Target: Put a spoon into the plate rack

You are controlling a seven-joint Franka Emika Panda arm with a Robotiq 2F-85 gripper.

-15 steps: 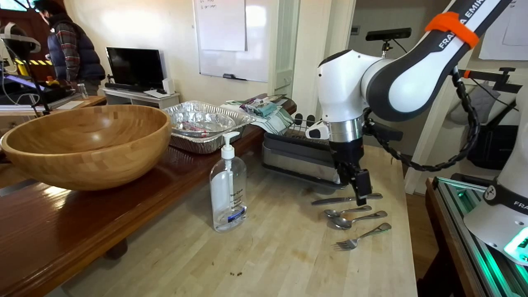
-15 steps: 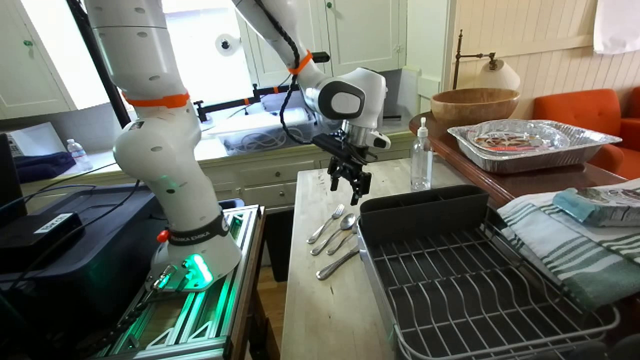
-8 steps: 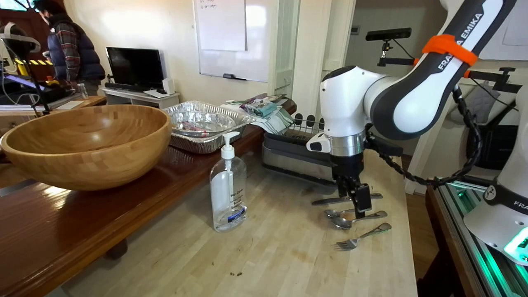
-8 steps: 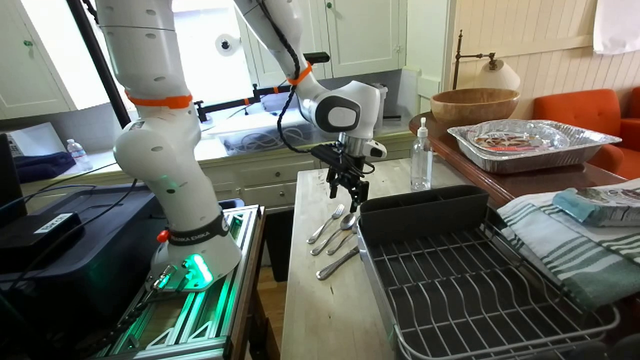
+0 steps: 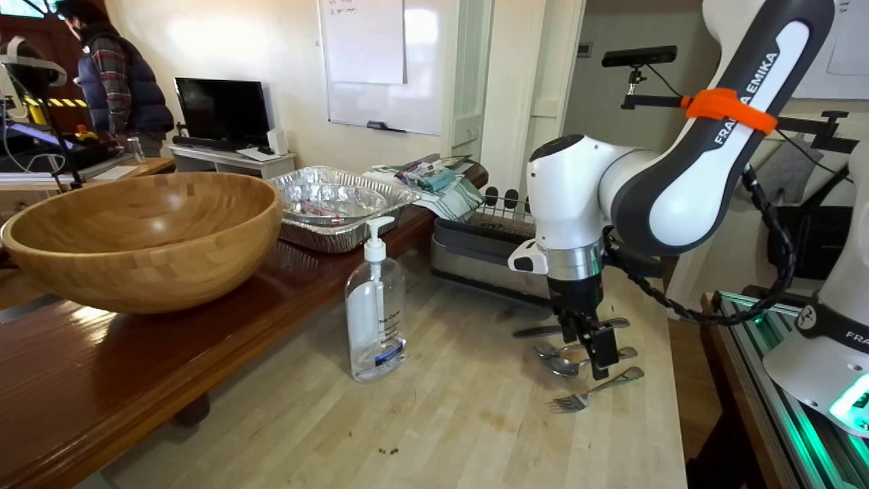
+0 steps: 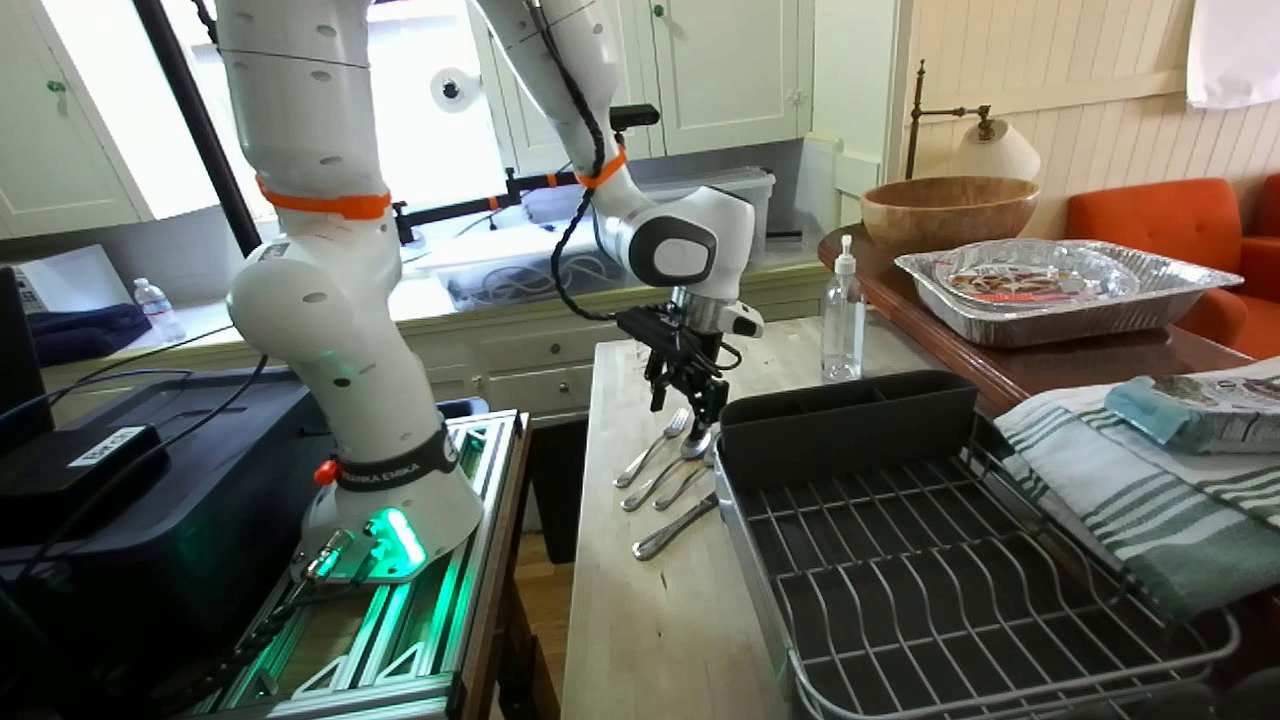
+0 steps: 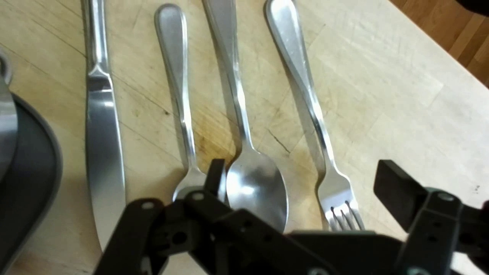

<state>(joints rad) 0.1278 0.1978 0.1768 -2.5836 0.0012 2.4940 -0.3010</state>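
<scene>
On the wooden table (image 5: 475, 428), with twelve o'clock atop my wrist view, the plate rack (image 6: 930, 560) lies at nine. My gripper (image 7: 301, 179) stands wide, holding nothing. Between its jaws in that view lie the larger spoon (image 7: 256, 185), toward nine, its long axis almost twelve-to-six across my closing line, and the fork (image 7: 336, 187), toward three. The smaller spoon (image 7: 183, 99) lies past my nine-o'clock jaw, partly hidden. Closing here could, I judge, catch the fork too.
</scene>
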